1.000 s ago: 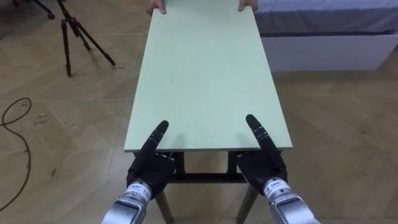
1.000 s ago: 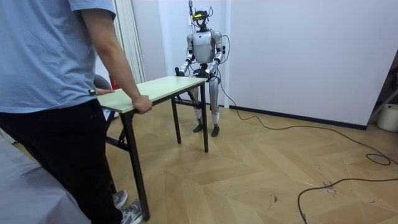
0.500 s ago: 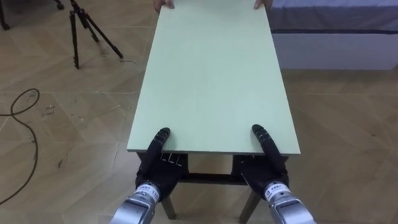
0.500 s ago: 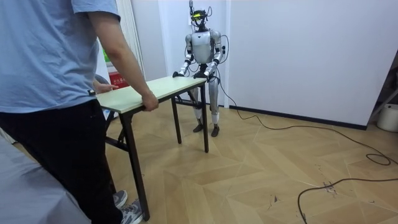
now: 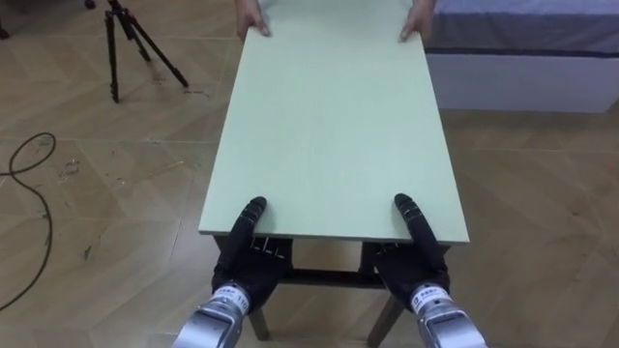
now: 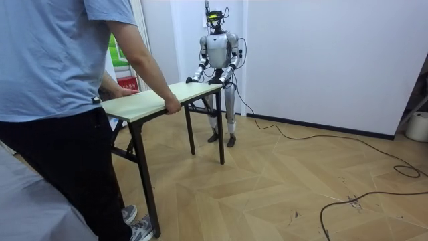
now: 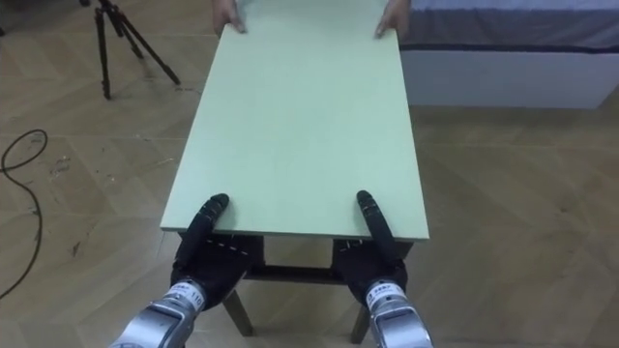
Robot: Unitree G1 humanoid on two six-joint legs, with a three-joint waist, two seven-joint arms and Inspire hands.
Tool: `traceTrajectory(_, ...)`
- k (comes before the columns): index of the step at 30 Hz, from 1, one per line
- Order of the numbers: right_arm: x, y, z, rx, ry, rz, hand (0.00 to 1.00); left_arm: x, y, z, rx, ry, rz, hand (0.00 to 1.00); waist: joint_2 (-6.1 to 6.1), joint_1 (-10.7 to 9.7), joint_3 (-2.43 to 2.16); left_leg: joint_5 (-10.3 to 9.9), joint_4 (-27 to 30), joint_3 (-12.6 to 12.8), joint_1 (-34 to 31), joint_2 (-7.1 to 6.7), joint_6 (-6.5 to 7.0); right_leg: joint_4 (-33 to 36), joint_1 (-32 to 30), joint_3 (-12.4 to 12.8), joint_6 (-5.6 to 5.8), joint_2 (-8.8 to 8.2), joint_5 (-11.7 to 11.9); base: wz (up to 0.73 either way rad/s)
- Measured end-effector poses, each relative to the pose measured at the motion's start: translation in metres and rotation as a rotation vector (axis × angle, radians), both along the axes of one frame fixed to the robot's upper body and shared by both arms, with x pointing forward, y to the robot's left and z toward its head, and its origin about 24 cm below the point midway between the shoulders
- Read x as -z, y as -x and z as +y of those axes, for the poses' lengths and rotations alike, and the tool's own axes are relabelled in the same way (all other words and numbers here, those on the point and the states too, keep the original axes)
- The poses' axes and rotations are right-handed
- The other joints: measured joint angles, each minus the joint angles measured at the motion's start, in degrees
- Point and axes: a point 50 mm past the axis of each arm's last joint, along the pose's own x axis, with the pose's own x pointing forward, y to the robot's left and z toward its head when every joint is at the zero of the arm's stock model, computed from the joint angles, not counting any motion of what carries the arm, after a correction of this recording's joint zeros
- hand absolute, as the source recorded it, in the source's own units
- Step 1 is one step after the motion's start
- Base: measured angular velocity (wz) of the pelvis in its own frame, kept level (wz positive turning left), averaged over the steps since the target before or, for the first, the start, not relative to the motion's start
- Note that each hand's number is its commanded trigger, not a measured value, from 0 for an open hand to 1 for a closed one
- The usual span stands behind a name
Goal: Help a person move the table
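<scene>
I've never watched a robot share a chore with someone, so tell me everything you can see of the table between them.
The table is a long rectangle with a plain, smooth, pale green top and nothing on it. It has dark legs joined by crossbars. It sits level over the wooden floor, lengthwise between robot and person. The robot's left hand and right hand meet its near short edge by the corners; the person's hands grip the long edges near the far end. Whether its feet are off the floor cannot be told.

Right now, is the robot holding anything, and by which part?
The table, at its near short edge: the left hand and right hand lie over that edge near its corners. Whether they grip is hidden underneath.
</scene>
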Motion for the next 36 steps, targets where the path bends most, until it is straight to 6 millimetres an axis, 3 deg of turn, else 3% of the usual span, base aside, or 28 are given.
traceTrajectory(10, -0.002, 0.000, 0.000, -0.003, 0.003, 0.011, 1.00, -0.001, 0.003, 0.003, 0.001, -0.020, -0.005, 1.00, -0.02, -0.72, -0.10, 0.00, 0.01, 0.21, -0.09, -0.10, 0.00, 0.02, -0.03, -0.04, 0.00, -0.05, 0.00, 0.00)
traceTrajectory(17, -0.014, 0.002, -0.004, -0.020, 0.013, -0.015, 1.00, -0.013, 0.010, 0.003, -0.011, -0.012, -0.027, 1.00, 0.23, -1.50, -0.30, 0.01, -0.02, -0.01, -0.39, -0.09, 0.01, 0.37, -0.52, 0.62, 0.00, -0.07, 0.00, -0.02)
traceTrajectory(18, -0.016, 0.002, -0.005, -0.023, 0.016, -0.021, 1.00, -0.014, 0.011, 0.003, -0.012, -0.012, -0.034, 1.00, 0.35, -1.40, -0.38, 0.01, -0.03, -0.26, -0.42, 0.03, 0.02, 0.81, -1.02, 1.13, 0.00, -0.04, 0.00, -0.17)
traceTrajectory(20, -0.016, 0.002, -0.006, -0.023, 0.029, -0.022, 1.00, -0.014, 0.013, 0.000, -0.009, -0.015, -0.034, 1.00, 1.05, -0.86, -0.71, 0.23, -0.40, -4.47, 0.13, 0.68, 0.26, 6.10, -3.66, 1.29, 0.02, 0.11, -0.16, -0.29)
traceTrajectory(21, -0.015, 0.003, -0.004, -0.029, 0.033, -0.021, 1.00, -0.013, 0.017, 0.001, -0.018, -0.025, -0.036, 1.00, 2.22, -0.70, -0.91, 0.29, -0.82, -10.27, 0.83, 2.32, 0.28, 7.78, -7.78, 4.63, -1.09, 3.02, -2.48, -0.53)
traceTrajectory(22, -0.020, 0.002, 0.003, -0.054, 0.029, -0.037, 1.00, -0.016, 0.022, 0.007, -0.043, -0.036, -0.059, 1.00, 2.41, -0.71, -0.91, 0.26, -0.73, -11.85, 0.48, 3.34, 0.20, 0.17, -10.30, 7.80, -4.25, 5.96, 0.21, -0.49)
traceTrajectory(23, -0.022, 0.002, 0.006, -0.063, 0.026, -0.047, 1.00, -0.018, 0.025, 0.010, -0.054, -0.040, -0.070, 1.00, 1.98, -0.80, -1.11, 0.19, -0.79, -12.01, 0.25, 3.17, 0.05, -3.15, -11.15, 7.96, -4.86, 6.33, 3.22, -0.13)
traceTrajectory(24, -0.025, 0.006, 0.007, -0.064, 0.028, -0.052, 1.00, -0.019, 0.029, 0.010, -0.060, -0.034, -0.074, 1.00, 1.66, -1.16, -1.11, -1.18, -1.07, -11.18, 1.41, 2.73, -1.87, -2.59, -12.62, 6.14, -5.01, 4.83, 10.19, 0.29)
traceTrajectory(25, -0.022, 0.011, 0.004, -0.053, 0.030, -0.035, 1.00, -0.017, 0.033, 0.003, -0.051, -0.024, -0.055, 1.00, 1.96, -1.54, -1.09, -0.63, -2.24, -5.53, 2.48, 3.56, -3.16, -1.41, -11.50, 5.93, -5.03, 4.92, 9.78, 0.38)
traceTrajectory(27, -0.024, 0.013, 0.004, -0.028, 0.020, -0.047, 1.00, -0.021, 0.032, 0.001, -0.038, -0.029, -0.076, 1.00, 1.40, -2.39, -0.79, 0.60, -3.52, 1.21, 2.34, 4.29, -3.99, -1.04, -11.05, 6.12, -4.78, 4.88, 9.62, 0.51)
traceTrajectory(28, -0.030, 0.013, 0.002, -0.009, 0.014, -0.064, 1.00, -0.027, 0.028, -0.001, -0.030, -0.029, -0.105, 1.00, 0.75, -2.92, -0.83, 0.69, -3.51, 2.31, 1.73, 4.36, -3.76, -0.98, -11.60, 6.12, -4.00, 4.74, 9.03, 0.55)
traceTrajectory(30, -0.036, 0.013, 0.002, -0.004, 0.005, -0.080, 1.00, -0.033, 0.025, 0.000, -0.022, -0.032, -0.136, 1.00, 0.03, -2.40, -0.65, 0.62, -3.43, 2.29, 0.93, 3.84, -3.63, -0.96, -12.55, 6.31, -4.04, 4.73, 8.93, 0.07)
traceTrajectory(33, -0.037, 0.012, 0.001, -0.001, -0.002, -0.082, 1.00, -0.036, 0.025, -0.001, -0.018, -0.038, -0.151, 1.00, 0.08, -1.98, -0.64, 0.62, -3.37, 2.88, 0.59, 3.26, -3.52, -0.80, -12.73, 6.30, -4.09, 4.39, 8.86, -0.05)
traceTrajectory(36, -0.038, 0.013, 0.001, 0.002, -0.005, -0.081, 1.00, -0.038, 0.025, 0.000, -0.019, -0.050, -0.163, 1.00, 0.17, -2.17, -0.64, 0.60, -3.12, 3.13, 0.14, 2.84, -2.61, -0.43, -12.98, 6.12, -4.04, 3.85, 8.24, 0.08)
